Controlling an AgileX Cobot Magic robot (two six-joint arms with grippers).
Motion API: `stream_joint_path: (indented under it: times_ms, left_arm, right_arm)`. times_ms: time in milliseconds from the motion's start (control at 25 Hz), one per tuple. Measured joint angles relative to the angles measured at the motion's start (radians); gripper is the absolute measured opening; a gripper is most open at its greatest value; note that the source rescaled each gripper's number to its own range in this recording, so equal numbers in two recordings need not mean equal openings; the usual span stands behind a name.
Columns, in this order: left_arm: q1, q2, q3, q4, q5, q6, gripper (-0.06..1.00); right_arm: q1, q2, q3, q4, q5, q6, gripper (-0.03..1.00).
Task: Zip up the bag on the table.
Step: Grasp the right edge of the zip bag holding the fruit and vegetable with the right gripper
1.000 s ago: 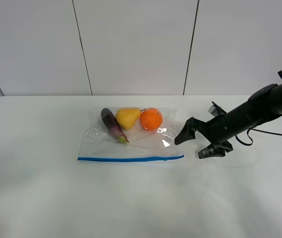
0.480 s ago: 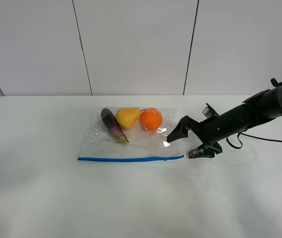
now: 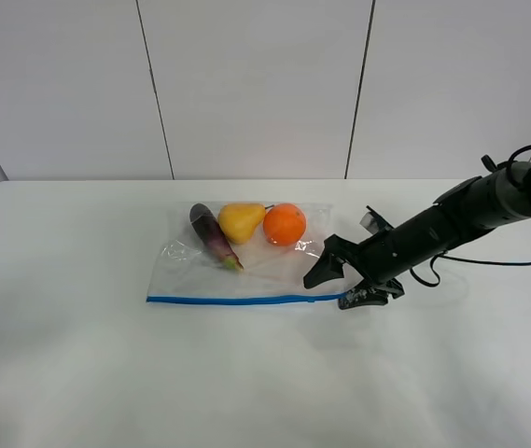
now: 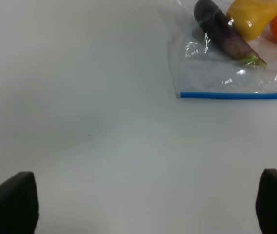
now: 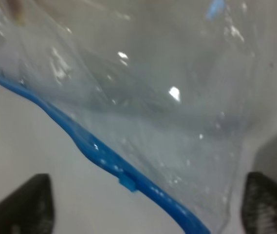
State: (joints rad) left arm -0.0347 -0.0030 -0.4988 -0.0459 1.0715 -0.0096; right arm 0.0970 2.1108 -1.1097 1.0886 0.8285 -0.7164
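Note:
The clear bag (image 3: 256, 266) lies flat on the white table (image 3: 78, 373), with an eggplant (image 3: 211, 235), a pear (image 3: 241, 221) and an orange (image 3: 285, 224) inside at its far side. Its blue zipper strip (image 3: 246, 300) runs along the near edge. My right gripper (image 3: 342, 286) is open at the bag's near right corner, its jaws either side of the strip's end. In the right wrist view the strip (image 5: 94, 148) and its small slider tab (image 5: 127, 183) lie between the open fingers (image 5: 26, 202). My left gripper (image 4: 148, 197) is open and empty over bare table, well away from the bag (image 4: 226, 73).
A white panelled wall (image 3: 256, 84) stands behind the table. The right arm (image 3: 461, 217) and its cable reach in from the right edge. The left arm does not show in the exterior view.
My right gripper has moved left and down, from beside the bag to its near right corner at the zipper strip's end. The bag has not moved.

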Motion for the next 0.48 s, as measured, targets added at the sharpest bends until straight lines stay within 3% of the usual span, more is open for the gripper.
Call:
stream_joint_path:
  times_ms: [280, 480]
  left_arm:
    - [0.000, 0.000, 0.000, 0.000, 0.000, 0.000, 1.00]
    - [0.000, 0.000, 0.000, 0.000, 0.000, 0.000, 1.00]
  right_arm:
    - [0.000, 0.001, 0.000, -0.008, 0.008, 0.006, 0.40]
    - [0.000, 0.001, 0.000, -0.009, 0.008, 0.008, 0.32]
